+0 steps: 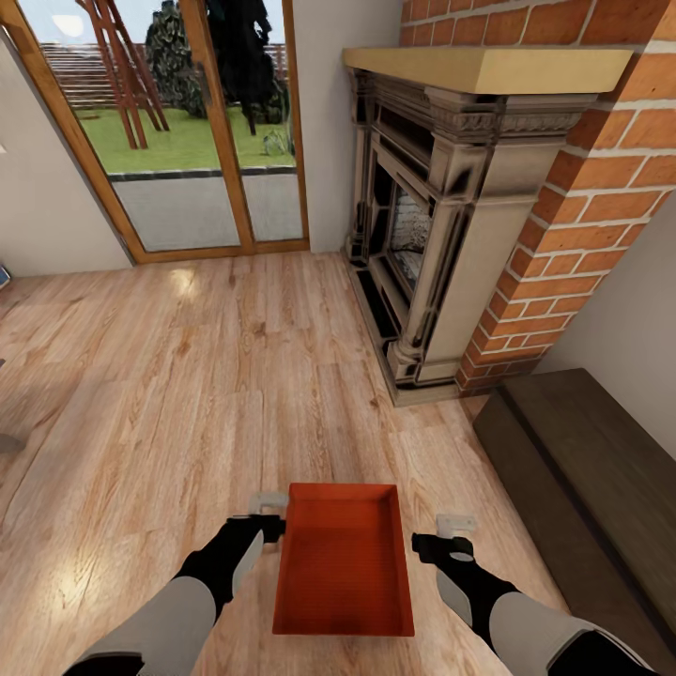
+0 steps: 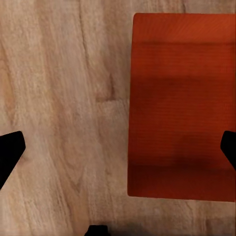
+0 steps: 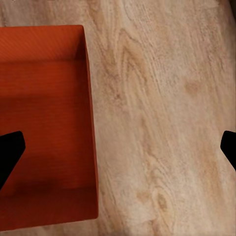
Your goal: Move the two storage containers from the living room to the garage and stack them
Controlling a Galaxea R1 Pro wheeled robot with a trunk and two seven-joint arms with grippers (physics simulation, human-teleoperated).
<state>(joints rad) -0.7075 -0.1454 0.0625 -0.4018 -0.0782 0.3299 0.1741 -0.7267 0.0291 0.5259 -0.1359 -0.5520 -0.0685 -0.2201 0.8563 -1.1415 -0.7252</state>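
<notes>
One orange-red storage container sits on the light wood plank floor of the living room, directly in front of me. It is open-topped and empty. My left gripper is at its left long wall and my right gripper at its right long wall. In the left wrist view the left gripper is open, its dark fingertips spread wide across the edge of the container. The right gripper is open the same way over the opposite wall of the container. Nothing is held.
A light stone fireplace with a brick chimney stands ahead on the right. A long dark low cabinet runs along the right wall. Wood-framed glass patio doors are ahead on the left. Open wood floor lies to the left.
</notes>
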